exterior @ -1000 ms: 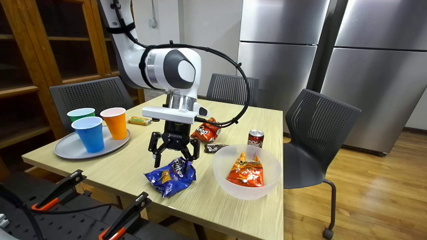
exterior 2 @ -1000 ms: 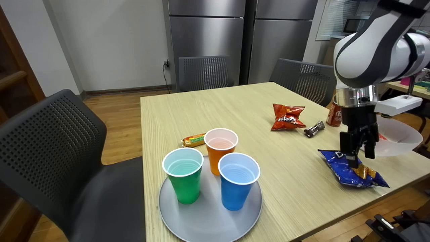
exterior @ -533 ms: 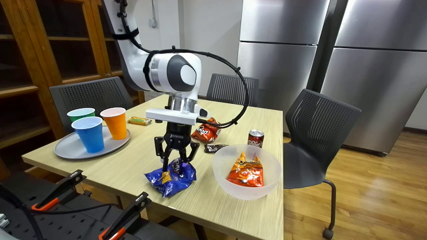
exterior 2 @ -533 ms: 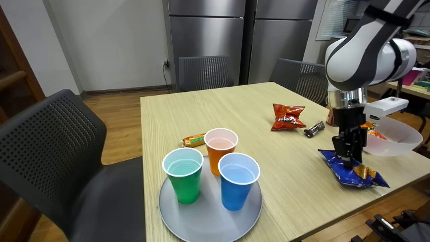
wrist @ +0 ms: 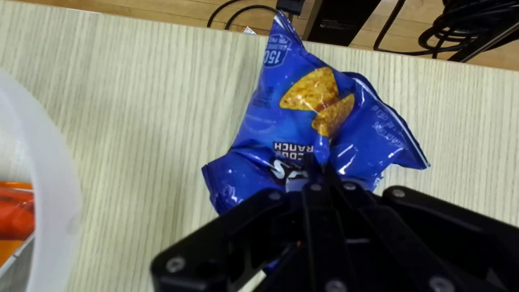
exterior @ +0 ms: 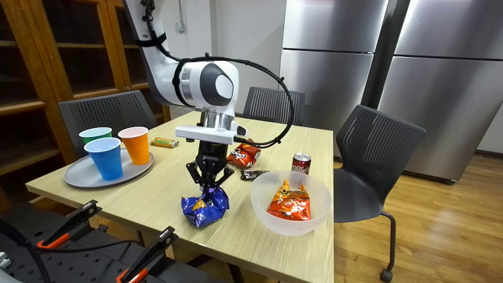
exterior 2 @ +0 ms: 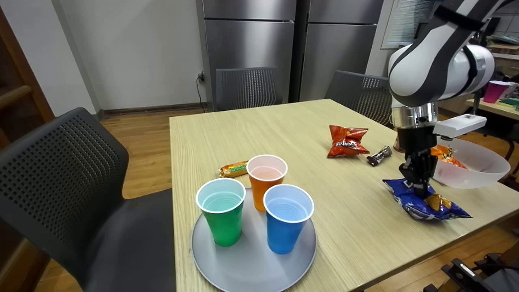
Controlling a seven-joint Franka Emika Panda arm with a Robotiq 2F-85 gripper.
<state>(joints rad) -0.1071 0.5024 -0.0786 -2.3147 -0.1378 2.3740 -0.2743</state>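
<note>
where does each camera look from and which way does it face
In an exterior view: raised beside the table, on the side of the blue bag, facing the fridges; arm and hand show.
In an exterior view: raised behind the tray, facing the fridges across the table; arm and hand show at picture right.
Wrist view: on the arm, looking down at the blue bag and table edge; only the hand shows, from the bottom.
Both exterior views share the cups, red bag and arm; the bowl shows in all three.
</note>
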